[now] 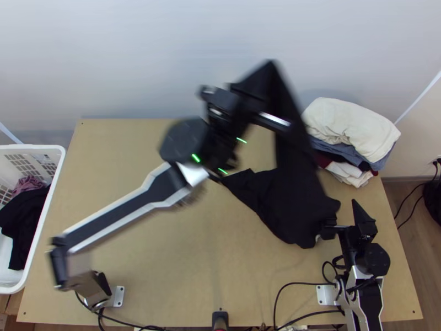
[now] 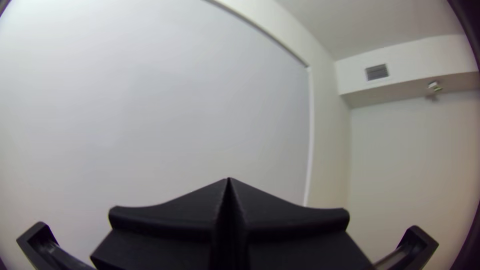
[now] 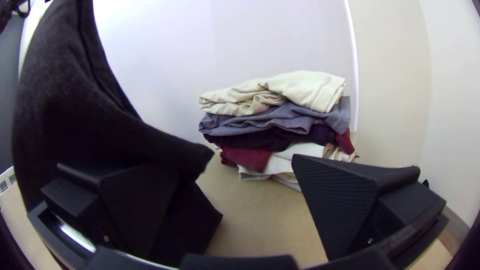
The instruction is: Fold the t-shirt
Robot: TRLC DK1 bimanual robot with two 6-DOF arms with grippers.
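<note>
top view: the right gripper [image 1: 346, 219] is positioned on the near side of the clothes stack [image 1: 353, 124]. its pincer is released; the two black fingers are set well apart, and no cloth is clamped between them. one finger is overlapped by the edge of the black t-shirt [image 1: 295, 207]. the lower part of the t-shirt is bunched over the table [image 1: 138, 259], to the left of the stack and nearer than it. the upper part is suspended in a raised strip, also left of the stack. the left gripper [image 1: 263, 76] is located at the top of that strip, high up and left of the stack; its pincer is clenched, with the fingertips brought together and the t-shirt grasped. well apart from the stack, far to its left, a white basket [image 1: 43, 220] is placed, loaded with black and mauve garments [image 1: 25, 218].
</note>
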